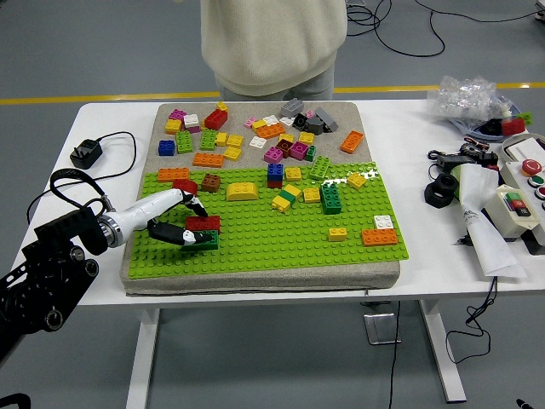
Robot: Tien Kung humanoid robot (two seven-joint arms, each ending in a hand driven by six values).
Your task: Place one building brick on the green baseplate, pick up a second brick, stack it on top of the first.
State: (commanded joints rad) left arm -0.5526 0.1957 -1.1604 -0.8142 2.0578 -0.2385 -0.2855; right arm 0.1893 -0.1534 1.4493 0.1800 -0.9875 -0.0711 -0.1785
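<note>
near the worktop's left edge, the left robot hand [183, 223] pinches a red brick [203, 223] onto a green brick [203, 241], apparently seating the stack on the baseplate [281, 234].

The baseplate [281, 230] was bright green and studded, on a beige mat [255, 119] over the white bench [443, 247]. A red brick [203, 223] sat on a dark green brick [204, 241]. The left robot hand [174, 220] was white with black fingers. At twelve o'clock, a person's sweater [272, 43] was cream.
</note>
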